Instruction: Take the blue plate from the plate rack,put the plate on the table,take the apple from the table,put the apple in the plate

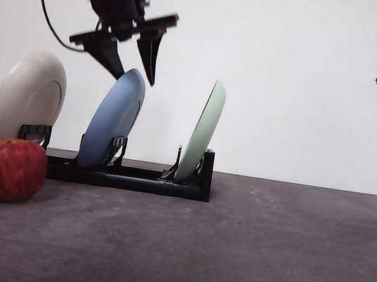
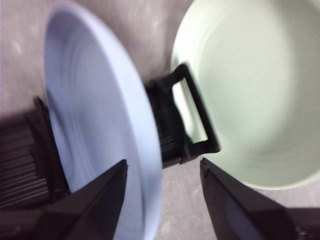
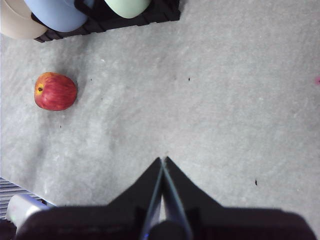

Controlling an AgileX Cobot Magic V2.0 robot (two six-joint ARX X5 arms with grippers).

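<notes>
Front view: left gripper [image 1: 131,60] hangs tilted over the blue plate [image 1: 112,121], jaws spread astride its top rim; plate upright in the plate rack [image 1: 134,174]. Best to descend straight, close on the rim, lift clear of the slot. Apple [image 1: 10,168] on the table [image 1: 243,248].

Left wrist view: blurry, rim seems between the jaws, untouched.

Right wrist view: right gripper [image 3: 163,167] waits high, jaws pressed together, empty.

bright, even light; left wrist view blurred (plates soft), soft shadow under the apple [image 1: 9,169].
</notes>
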